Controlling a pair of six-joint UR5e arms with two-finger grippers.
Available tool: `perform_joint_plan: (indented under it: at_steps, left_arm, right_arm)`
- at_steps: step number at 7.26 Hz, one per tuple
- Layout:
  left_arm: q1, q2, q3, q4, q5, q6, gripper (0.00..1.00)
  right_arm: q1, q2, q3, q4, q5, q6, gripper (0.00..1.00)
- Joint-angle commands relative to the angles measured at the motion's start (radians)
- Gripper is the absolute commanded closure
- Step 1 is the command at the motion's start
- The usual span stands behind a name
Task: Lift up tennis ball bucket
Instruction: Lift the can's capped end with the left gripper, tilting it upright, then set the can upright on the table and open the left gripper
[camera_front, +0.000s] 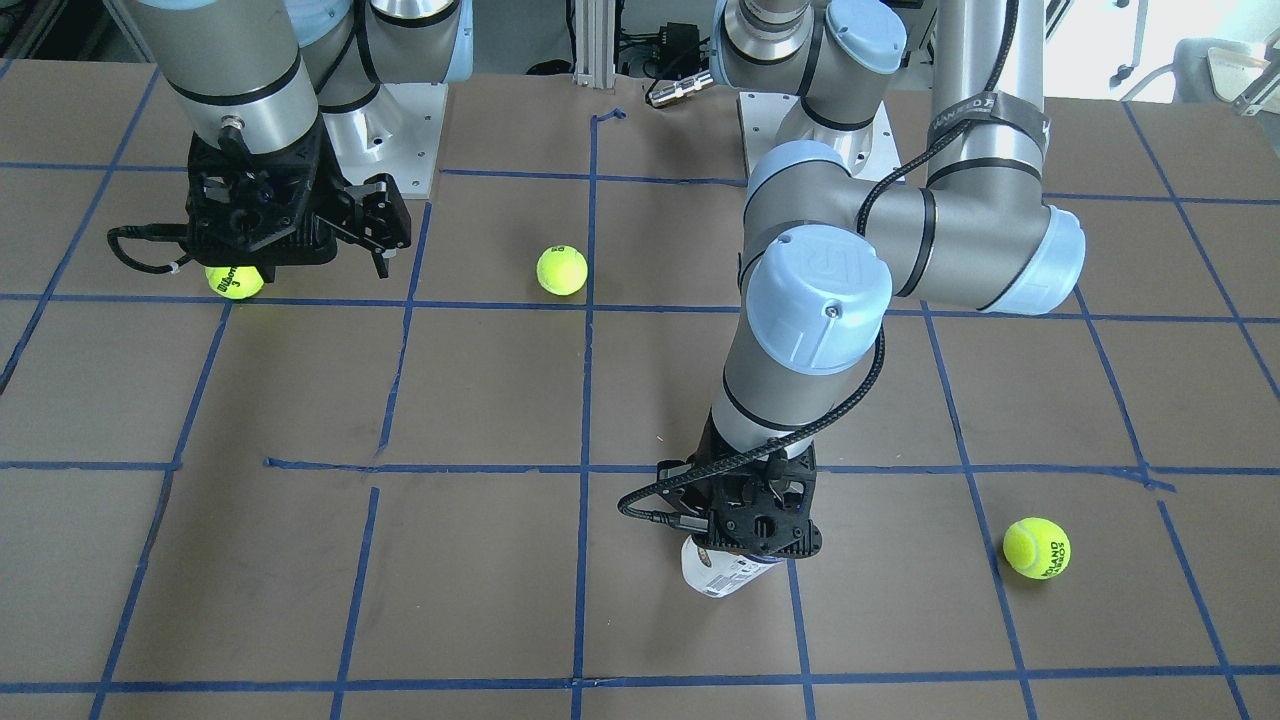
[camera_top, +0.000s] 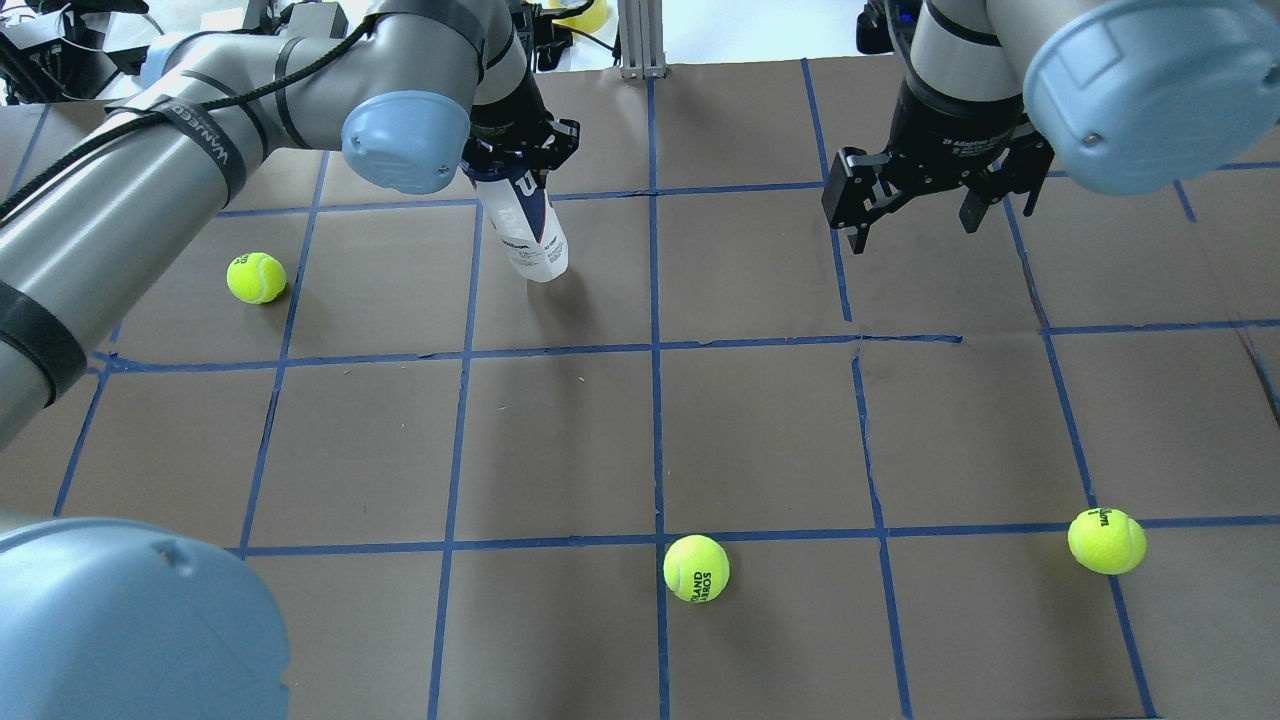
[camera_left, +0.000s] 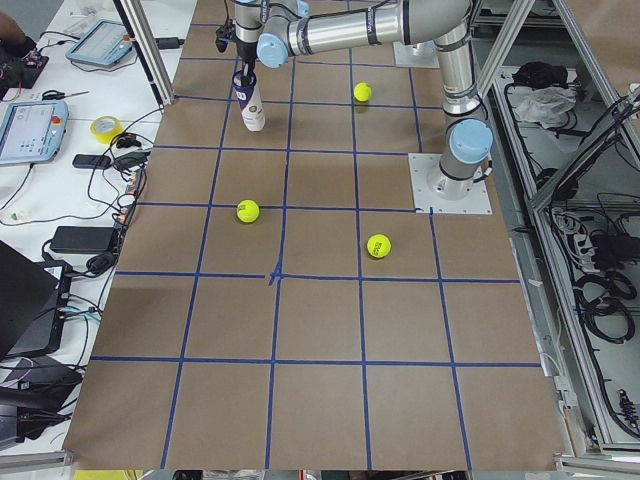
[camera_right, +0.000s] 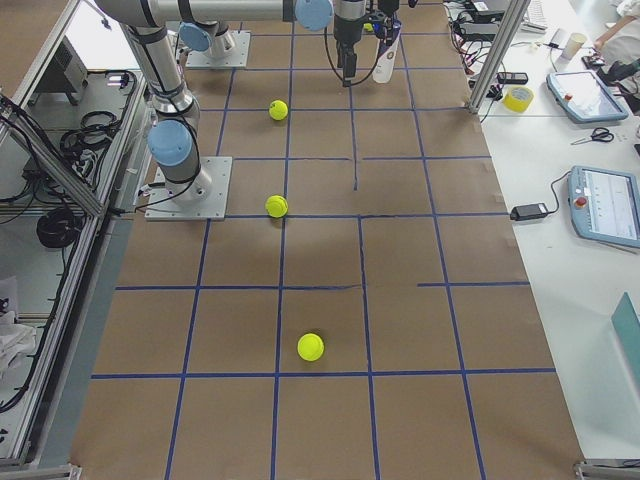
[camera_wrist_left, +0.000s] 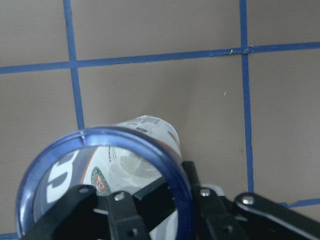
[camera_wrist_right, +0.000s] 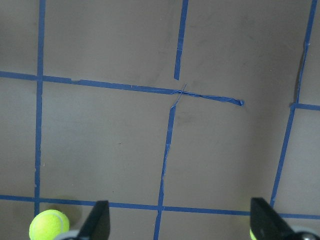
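Observation:
The tennis ball bucket (camera_top: 530, 232) is a clear tube with a white and navy label. It hangs tilted from my left gripper (camera_top: 517, 160), which is shut on the tube's blue top rim (camera_wrist_left: 150, 145), one finger inside and one outside. Its bottom end is close to the table; I cannot tell if it touches. In the front-facing view the tube (camera_front: 722, 575) pokes out below the wrist. My right gripper (camera_top: 915, 225) is open and empty above the table, well to the tube's right. It also shows in the right wrist view (camera_wrist_right: 182, 222).
Five loose tennis balls lie on the brown, blue-taped table (camera_top: 560, 440), among them one left of the tube (camera_top: 256, 277), one front centre (camera_top: 696, 568), one front right (camera_top: 1106, 540). The last lies just under my right wrist (camera_wrist_right: 48, 225).

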Motion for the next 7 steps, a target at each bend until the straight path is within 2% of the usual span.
perform_joint_plan:
  at_steps: [1,2,4,5,7]
  left_arm:
    - [-0.005,-0.014,0.001,0.009,0.001,-0.012,0.47]
    - [-0.008,-0.006,0.001,0.003,0.001,-0.015,0.00]
    - [-0.028,0.015,0.006,-0.003,0.002,-0.030,0.00]
    - [-0.036,0.047,0.009,-0.049,-0.002,-0.039,0.00]
    - [-0.030,0.113,0.056,-0.168,0.001,-0.039,0.00]
  right_arm:
    - [0.000,0.000,0.001,-0.001,0.001,0.000,0.00]
    - [0.000,0.000,0.001,0.001,0.000,0.001,0.00]
    - [-0.005,0.000,-0.007,-0.010,0.032,0.014,0.02]
    - [-0.047,-0.002,-0.014,-0.049,0.096,0.014,0.00]
    - [-0.072,-0.012,-0.011,-0.044,0.097,0.018,0.00]
